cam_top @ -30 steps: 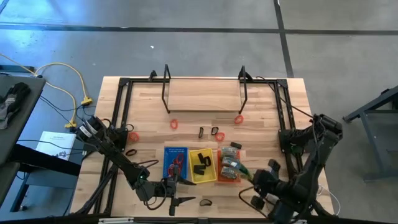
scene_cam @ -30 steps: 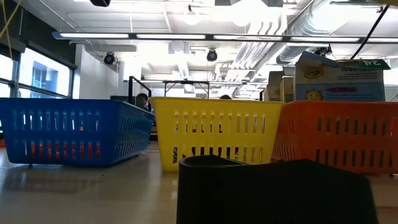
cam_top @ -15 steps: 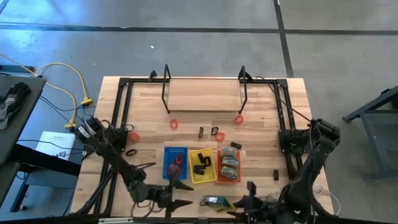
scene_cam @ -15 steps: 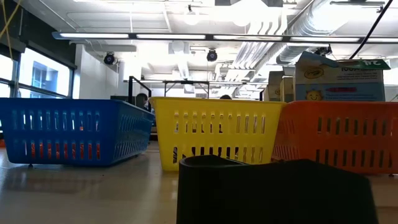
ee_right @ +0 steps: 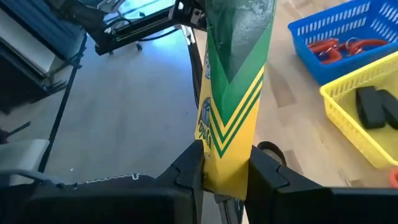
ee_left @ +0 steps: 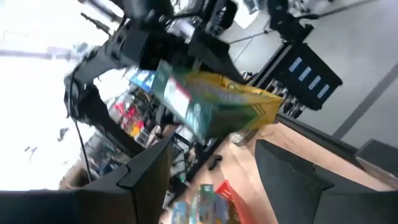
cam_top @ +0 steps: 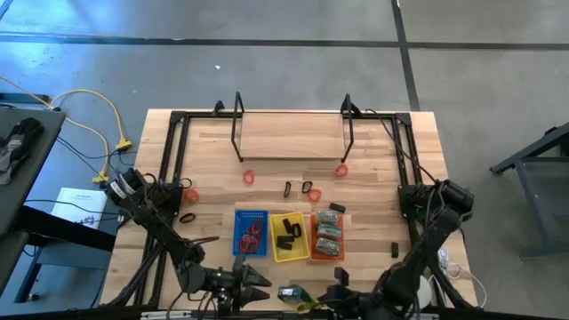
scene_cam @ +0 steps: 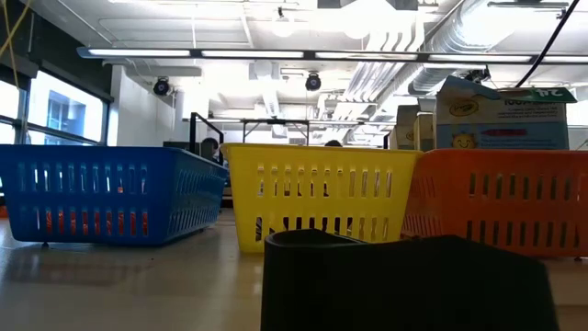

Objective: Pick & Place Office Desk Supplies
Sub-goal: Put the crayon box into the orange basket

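Wooden table (cam_top: 373,169) under us, concrete floor around it. We see three trays side by side mid-table: blue tray (cam_top: 250,233) with red loops (cam_top: 252,236), yellow tray (cam_top: 288,236) with black clips (cam_top: 286,233), orange tray (cam_top: 328,236) with green-yellow boxes (cam_top: 329,233). Right gripper (ee_right: 222,167) sits at the near table edge, pinching a green-and-yellow crayon box (ee_right: 231,81) between its fingers. Left gripper (cam_top: 253,286) is just beside it at the same edge, fingers (ee_left: 144,171) spread, holding nothing. Loose red loops (cam_top: 249,177) lie farther back.
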